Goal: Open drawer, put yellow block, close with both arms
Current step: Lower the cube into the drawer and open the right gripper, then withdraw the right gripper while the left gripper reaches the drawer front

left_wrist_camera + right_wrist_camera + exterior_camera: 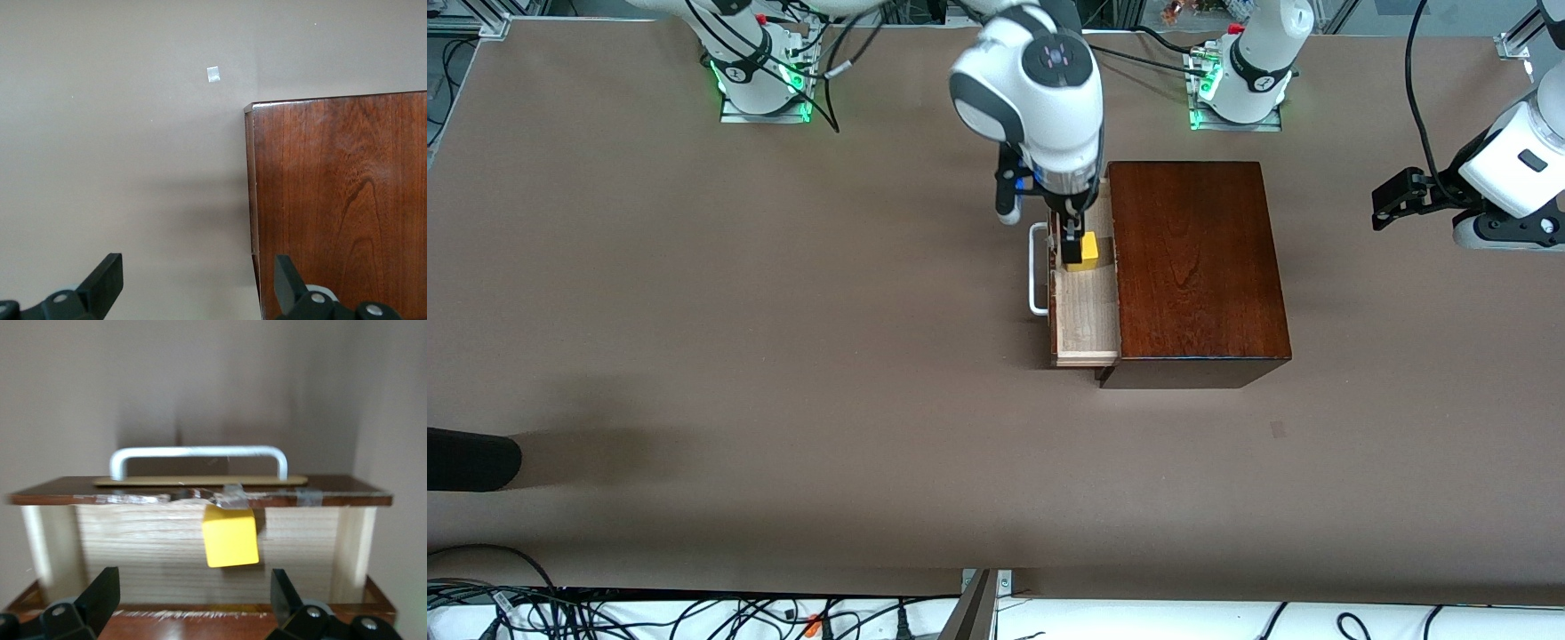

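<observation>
Reddish-brown wooden box (pixel 1196 267): glossy varnish, dark grain visible. Pale light-wood drawer tray (pixel 1087 311): unvarnished, matt, fine straight grain; dark brown front edge scuffed, patched with clear shiny tape. White U-shaped bar handle (pixel 198 455): smooth, slight sheen. Small yellow cube (pixel 231 536): smooth, plain matt faces. Brown tabletop (pixel 783 311): matt, even
</observation>
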`<state>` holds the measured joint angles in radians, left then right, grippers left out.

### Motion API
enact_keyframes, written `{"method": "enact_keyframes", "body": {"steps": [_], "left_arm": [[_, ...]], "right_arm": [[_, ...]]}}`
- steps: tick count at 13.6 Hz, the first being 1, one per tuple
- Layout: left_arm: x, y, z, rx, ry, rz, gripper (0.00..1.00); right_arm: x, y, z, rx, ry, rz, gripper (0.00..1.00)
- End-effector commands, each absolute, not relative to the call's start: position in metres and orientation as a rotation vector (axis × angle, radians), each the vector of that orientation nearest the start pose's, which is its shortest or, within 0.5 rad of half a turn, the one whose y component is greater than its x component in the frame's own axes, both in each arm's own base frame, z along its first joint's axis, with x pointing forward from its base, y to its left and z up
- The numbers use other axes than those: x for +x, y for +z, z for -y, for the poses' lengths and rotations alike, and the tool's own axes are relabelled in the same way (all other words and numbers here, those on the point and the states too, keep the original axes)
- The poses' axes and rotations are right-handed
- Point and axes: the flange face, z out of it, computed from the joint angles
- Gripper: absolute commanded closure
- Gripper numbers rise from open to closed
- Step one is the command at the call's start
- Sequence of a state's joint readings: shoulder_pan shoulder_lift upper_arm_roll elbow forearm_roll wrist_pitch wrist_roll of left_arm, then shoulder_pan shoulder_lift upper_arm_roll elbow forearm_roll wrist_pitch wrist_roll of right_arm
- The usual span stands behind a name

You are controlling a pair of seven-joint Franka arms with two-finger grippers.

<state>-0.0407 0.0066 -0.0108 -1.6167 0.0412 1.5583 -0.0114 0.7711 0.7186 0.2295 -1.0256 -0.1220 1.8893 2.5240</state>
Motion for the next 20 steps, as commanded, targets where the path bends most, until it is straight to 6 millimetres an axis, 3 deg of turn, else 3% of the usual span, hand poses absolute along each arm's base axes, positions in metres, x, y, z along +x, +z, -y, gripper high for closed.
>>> {"method": "enact_keyframes", "body": {"steps": [1, 4, 7, 11, 13, 15, 17, 20], "left_arm": [[0.555, 0.604, 0.026, -3.119, 0.107, -0.096, 0.0], [0.554, 0.604, 0.028, -3.118, 0.109, -0.103, 0.0], [0.55, 0.606, 0.039, -3.112, 0.145, -0.173, 0.0], [0.538, 0.607, 0.088, -3.076, 0.223, -0.524, 0.0], [0.536, 0.586, 0.136, -3.075, 0.315, -0.855, 0.0], [0.539, 0.565, 0.161, -3.093, 0.383, -0.998, 0.0], [0.543, 0.537, 0.2, -3.115, 0.439, -1.242, 0.0], [0.532, 0.513, 0.284, -3.031, 0.366, -1.518, 0.0]], "right_arm": [[0.486, 0.487, -0.558, -2.326, 0.014, -1.96, 0.0], [0.516, 0.516, -0.494, -2.576, -0.018, -1.768, 0.0], [0.534, 0.543, -0.411, -2.854, -0.046, -1.42, 0.0], [0.549, 0.56, -0.312, -3.077, -0.09, -1.074, 0.0], [0.554, 0.568, -0.269, -3.12, -0.065, -0.937, 0.0], [0.564, 0.575, -0.212, -3.157, -0.042, -0.787, 0.0], [0.572, 0.585, -0.148, -3.187, -0.03, -0.598, 0.0], [0.578, 0.592, -0.072, -3.166, 0.009, -0.397, 0.0]]}}
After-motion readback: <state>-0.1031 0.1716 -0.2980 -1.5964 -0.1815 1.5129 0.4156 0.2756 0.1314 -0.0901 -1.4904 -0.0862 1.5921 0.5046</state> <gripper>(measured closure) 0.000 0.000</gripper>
